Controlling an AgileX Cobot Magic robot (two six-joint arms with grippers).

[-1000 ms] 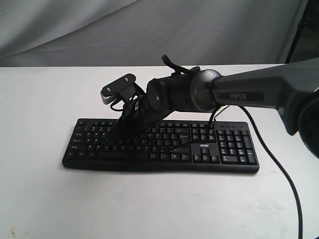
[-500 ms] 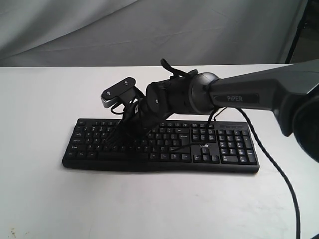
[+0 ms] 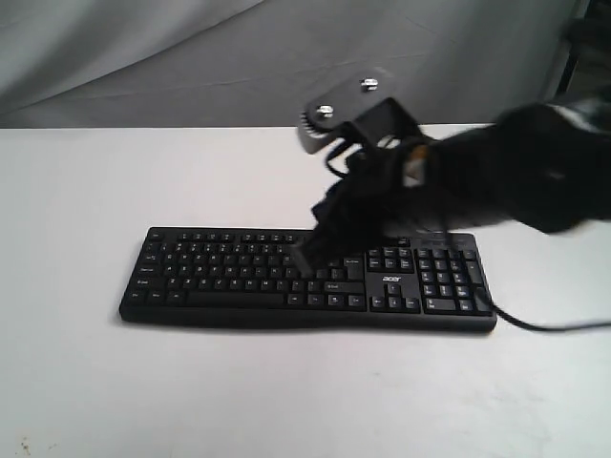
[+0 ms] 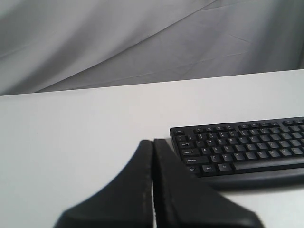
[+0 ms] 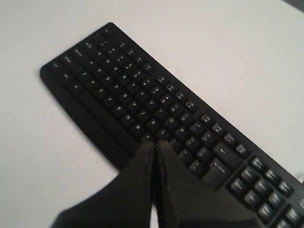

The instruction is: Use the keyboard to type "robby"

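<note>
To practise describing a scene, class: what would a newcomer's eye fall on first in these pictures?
The black keyboard stands out on the white table. Above its right-of-middle keys hangs the big, blurred right arm, its shut right gripper pointing down at the letter keys. The left gripper, shut too, sits off the keyboard's left end, over the table.

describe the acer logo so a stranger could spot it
On the white table lies a black keyboard. Left of its number pad, just above the arrow keys, sits the acer logo: small white lettering printed on the bare case, not on a key.
</note>
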